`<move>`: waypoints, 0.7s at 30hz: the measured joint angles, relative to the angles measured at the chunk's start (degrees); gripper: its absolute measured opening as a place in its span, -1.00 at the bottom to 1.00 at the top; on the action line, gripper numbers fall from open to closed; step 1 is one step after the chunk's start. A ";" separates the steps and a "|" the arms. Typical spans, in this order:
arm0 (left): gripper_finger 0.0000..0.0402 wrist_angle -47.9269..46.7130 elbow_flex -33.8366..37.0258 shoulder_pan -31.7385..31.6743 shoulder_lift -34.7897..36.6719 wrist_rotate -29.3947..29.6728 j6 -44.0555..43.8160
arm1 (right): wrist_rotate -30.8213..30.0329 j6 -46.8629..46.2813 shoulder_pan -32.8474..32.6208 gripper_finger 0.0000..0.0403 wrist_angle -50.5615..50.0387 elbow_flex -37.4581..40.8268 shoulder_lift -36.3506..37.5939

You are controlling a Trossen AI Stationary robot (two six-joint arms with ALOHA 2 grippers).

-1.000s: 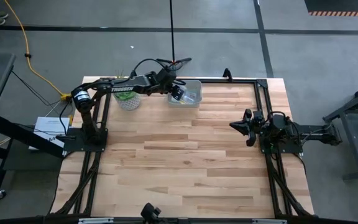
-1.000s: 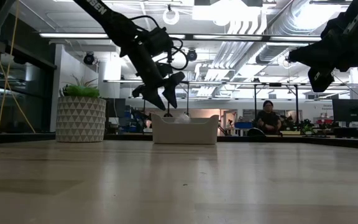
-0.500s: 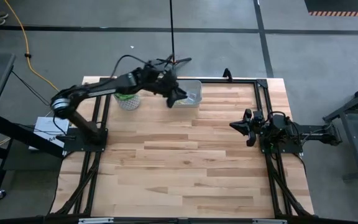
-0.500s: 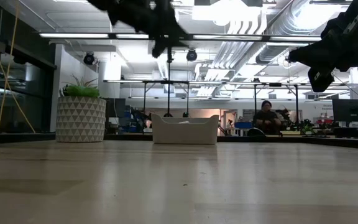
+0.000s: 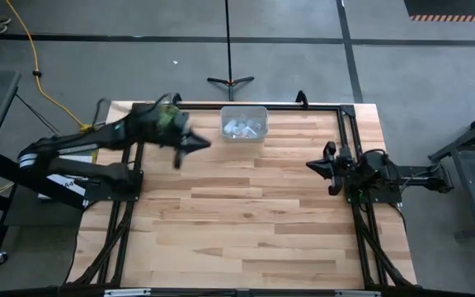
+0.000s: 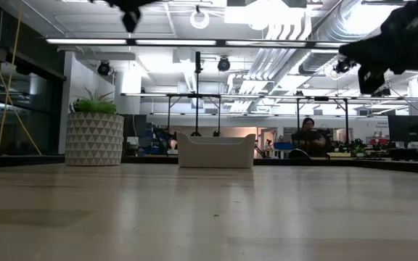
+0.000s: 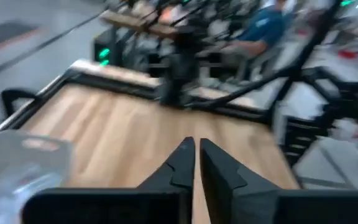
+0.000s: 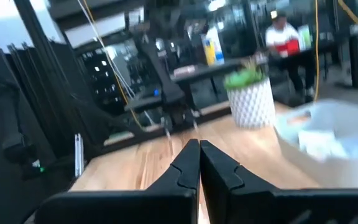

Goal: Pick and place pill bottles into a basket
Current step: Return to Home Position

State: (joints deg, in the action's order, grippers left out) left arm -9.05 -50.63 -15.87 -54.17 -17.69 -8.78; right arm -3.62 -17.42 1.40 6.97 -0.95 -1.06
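The basket (image 5: 244, 123) is a pale low-walled bin at the table's far edge, resting on its base, with several white pill bottles (image 5: 241, 128) lying inside it. It also shows in the low view as the basket (image 6: 215, 151) and blurred in the left wrist view as the basket (image 7: 17, 165). My left gripper (image 5: 193, 146) hangs high, left of the basket and nearer than it, nearly shut and holding nothing (image 7: 195, 148). My right gripper (image 5: 313, 165) waits shut at the table's right side, above the wood.
A white patterned pot with a green plant (image 6: 94, 134) stands left of the basket at the far edge, partly under my left arm in the high view. A black frame (image 5: 349, 124) borders the table. A person (image 6: 307, 136) sits in the room behind.
My left gripper has left its place over the basket, risen, and swung toward the table's left and near side. Its fingers have gone from wide open to nearly shut, with nothing between them. The basket has stayed put.
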 joint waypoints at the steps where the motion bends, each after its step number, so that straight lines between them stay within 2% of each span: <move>1: -0.74 1.28 2.60 1.24 3.11 -0.11 -0.28 | -0.09 0.85 -0.01 -0.99 1.42 0.00 0.00; 4: -0.89 3.25 10.28 5.11 12.93 0.17 -0.22 | -0.84 3.21 -0.01 -1.00 5.53 0.00 0.02; 9: -0.80 4.38 21.26 10.16 29.29 8.02 -1.09 | -2.45 5.90 0.00 -0.99 7.10 0.00 0.02; 12: -0.80 8.33 27.67 12.48 36.93 9.96 -0.83 | -2.45 5.82 0.01 -0.99 6.99 0.00 0.02; 15: -0.89 10.76 32.59 14.18 42.86 10.10 -0.87 | -3.07 5.48 0.01 -1.00 6.95 0.00 0.02; 19: -0.87 10.61 36.72 16.20 48.20 10.61 -3.58 | -4.36 5.11 0.01 -0.99 5.63 0.00 0.02; 21: -0.82 10.62 38.61 17.02 49.88 13.72 -3.52 | -4.86 3.72 0.01 -0.99 4.25 0.00 0.02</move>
State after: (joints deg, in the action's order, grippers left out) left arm 1.58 -12.02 1.15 -4.29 -3.97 -12.30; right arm -8.47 -13.70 1.41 11.22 -0.95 -1.04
